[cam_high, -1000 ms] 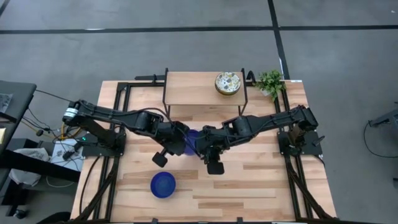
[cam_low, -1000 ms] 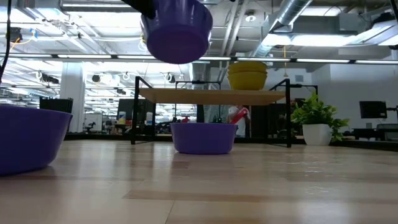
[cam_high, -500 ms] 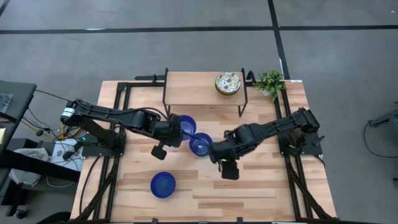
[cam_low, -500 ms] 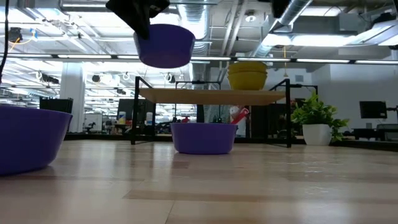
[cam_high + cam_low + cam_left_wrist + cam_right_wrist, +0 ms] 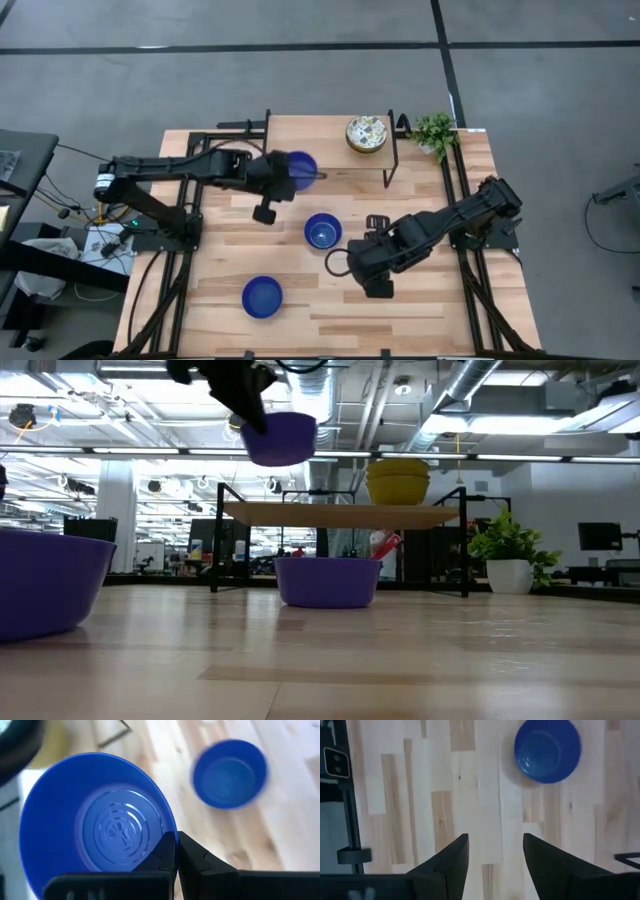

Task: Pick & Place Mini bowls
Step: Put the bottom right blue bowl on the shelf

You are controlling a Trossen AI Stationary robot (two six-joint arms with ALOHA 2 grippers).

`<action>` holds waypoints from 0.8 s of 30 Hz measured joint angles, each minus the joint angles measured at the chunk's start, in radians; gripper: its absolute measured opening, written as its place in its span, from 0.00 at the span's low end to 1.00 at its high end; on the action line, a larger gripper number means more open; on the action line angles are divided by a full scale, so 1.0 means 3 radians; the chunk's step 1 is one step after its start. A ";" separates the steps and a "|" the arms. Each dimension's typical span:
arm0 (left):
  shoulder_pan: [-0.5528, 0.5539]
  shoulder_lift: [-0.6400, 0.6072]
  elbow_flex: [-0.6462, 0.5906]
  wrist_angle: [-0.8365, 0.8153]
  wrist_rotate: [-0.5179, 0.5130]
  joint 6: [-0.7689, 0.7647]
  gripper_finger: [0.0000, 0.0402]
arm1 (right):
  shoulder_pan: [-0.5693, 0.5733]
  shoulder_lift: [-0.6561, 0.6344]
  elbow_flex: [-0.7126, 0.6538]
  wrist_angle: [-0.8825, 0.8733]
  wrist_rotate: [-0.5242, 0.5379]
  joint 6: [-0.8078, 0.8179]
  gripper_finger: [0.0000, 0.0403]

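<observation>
Three blue bowls show. Nearest, one blue bowl point(image 5: 262, 296) sits on the bench point(image 5: 440, 300) close to the front edge. Behind it, a second blue bowl point(image 5: 322, 231) rests mid-bench, with the right hand point(image 5: 348, 262) just beside it, fingers partly open and holding nothing. Farther back, the left hand point(image 5: 283, 176) pinches the rim of the third blue bowl point(image 5: 299, 169), carried in the air near the shelf point(image 5: 310, 145). On the shelf stands a stack of speckled bowls point(image 5: 366, 134), perhaps three; the count is unclear. One potted plant point(image 5: 436, 132) stands beside it.
</observation>
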 joint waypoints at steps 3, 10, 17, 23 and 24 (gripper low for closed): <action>0.0163 -0.0001 0.0000 0.0257 0.0000 0.0149 0.00 | -0.0017 -0.0100 0.0000 -0.0001 0.0066 -0.0013 0.44; 0.0543 0.0119 0.0001 0.0466 0.0130 0.0253 0.00 | -0.0018 -0.0534 -0.0288 0.0239 0.0270 -0.0019 0.43; 0.0771 0.0426 0.0002 0.0623 0.0128 0.0322 0.00 | -0.0018 -0.1203 -0.1237 0.0999 0.0257 0.0116 0.43; 0.0901 0.0637 0.0048 0.0666 0.0126 0.0330 0.00 | -0.0018 -0.1760 -0.2029 0.1502 0.0242 0.0289 0.43; 0.0920 0.0667 0.0073 0.0657 0.0115 0.0332 0.00 | -0.0018 -0.1845 -0.2138 0.1582 0.0241 0.0298 0.43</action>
